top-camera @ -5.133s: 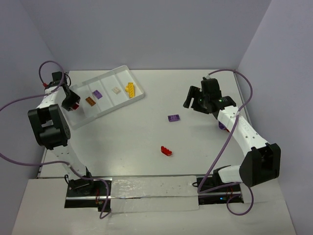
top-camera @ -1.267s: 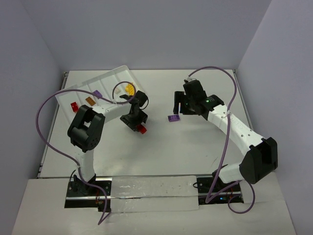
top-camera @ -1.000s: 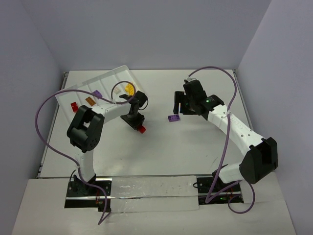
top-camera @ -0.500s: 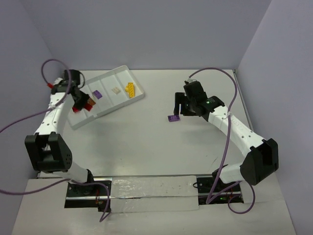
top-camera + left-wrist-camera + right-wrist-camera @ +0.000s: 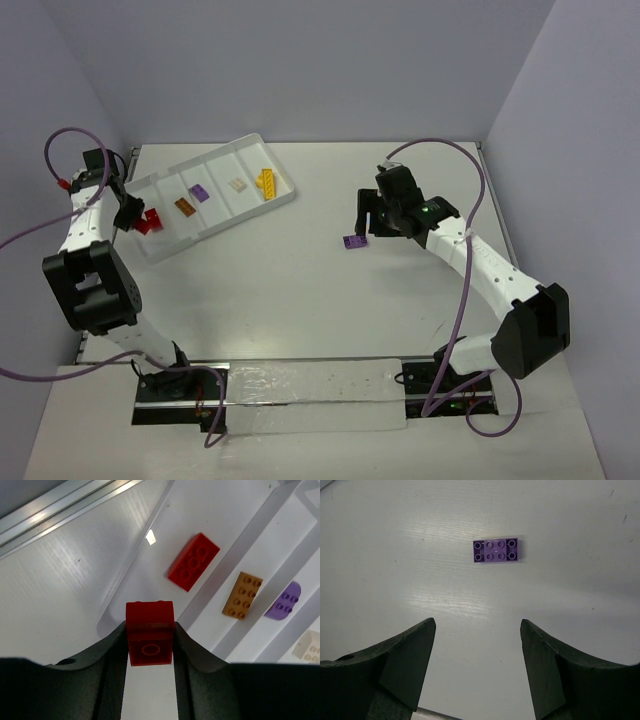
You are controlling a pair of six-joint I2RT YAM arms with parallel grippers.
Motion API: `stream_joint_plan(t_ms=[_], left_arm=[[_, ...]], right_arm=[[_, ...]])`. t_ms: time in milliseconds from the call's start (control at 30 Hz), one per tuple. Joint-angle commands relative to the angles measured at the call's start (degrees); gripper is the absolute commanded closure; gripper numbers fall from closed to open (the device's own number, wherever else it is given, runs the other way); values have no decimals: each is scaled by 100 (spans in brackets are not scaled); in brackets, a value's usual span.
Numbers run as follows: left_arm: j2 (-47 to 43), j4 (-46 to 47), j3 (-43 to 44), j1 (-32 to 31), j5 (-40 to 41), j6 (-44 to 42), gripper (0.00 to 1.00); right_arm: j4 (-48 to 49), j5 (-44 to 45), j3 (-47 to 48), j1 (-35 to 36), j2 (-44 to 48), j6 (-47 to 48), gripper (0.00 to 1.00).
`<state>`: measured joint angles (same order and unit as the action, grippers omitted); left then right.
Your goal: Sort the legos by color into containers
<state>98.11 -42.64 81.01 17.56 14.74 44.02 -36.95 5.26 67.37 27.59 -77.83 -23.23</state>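
Left gripper (image 5: 150,642) is clenched on a red lego (image 5: 149,630), pinched by 2 sides. It hangs over the end compartment of the white tray (image 5: 230,227) - right above that compartment's outer corner, going by the wrist view. A second red lego (image 5: 193,561) lies flat in there. Next door sits an orange lego (image 5: 242,595), then a sorted purple lego (image 5: 282,601), a beige lego (image 5: 310,647), and yellow legos (image 5: 267,181) in the far compartment.

So this looks like the drop step for red. I'd say the next move calls for a small shift inward so the brick clears the rim, then a release. Let go too near the corner and it could glance off the wall onto the desk (image 5: 300,300).

Over on the other side, the right gripper (image 5: 477,625) is released - jaws wide, nothing between them. It hovers above the loose purple lego (image 5: 497,550), which lies studs up on the desk, well apart from the tray. That 1 needs a descent and a pinch, then a carry to the purple compartment.
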Motion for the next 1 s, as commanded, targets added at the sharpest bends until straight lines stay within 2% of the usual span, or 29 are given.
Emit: stream_joint_plan(t_ms=[0, 133, 200, 267, 300, 333, 433, 500, 567, 800, 900, 933, 967], left_arm=[[502, 426, 883, 64, -2, -245, 94], [1237, 329, 1493, 89, 82, -306, 90], [1571, 256, 1822, 123, 71, -324, 85], [1846, 178, 2099, 143, 91, -359, 70], [1982, 139, 2248, 143, 91, -397, 59], [2085, 104, 2373, 143, 71, -412, 52], [2255, -43, 2730, 136, -23, -511, 39], [2208, -81, 2817, 133, -105, -596, 25], [2048, -124, 2846, 125, -136, -706, 18], [914, -8, 2315, -172, -111, -1061, 20], [183, 273, 1948, -813, -223, -1292, 20], [165, 364, 1838, -833, -266, -1356, 20], [-15, 436, 1765, -1159, -351, -1418, 20]], right_arm=[[91, 97, -31, 9, 267, -60, 24], [49, 98, 9, 9, 208, -69, 24], [26, 145, 52, 12, 213, -61, 24], [-9, 225, 115, 18, 185, -59, 24], [-29, 244, 141, 18, 165, -59, 24], [-46, 272, 169, 13, 143, -59, 24], [-65, 371, 238, 9, 79, -44, 24], [-97, 422, 273, 9, 54, -20, 24], [-148, 515, 332, 8, 11, 25, 24], [-260, 809, 409, -192, -22, 126, 23], [-320, 1056, 357, -434, -4, 126, 23], [-346, 1097, 356, -504, 4, 126, 23], [-356, 1124, 315, -583, 13, 126, 23]])
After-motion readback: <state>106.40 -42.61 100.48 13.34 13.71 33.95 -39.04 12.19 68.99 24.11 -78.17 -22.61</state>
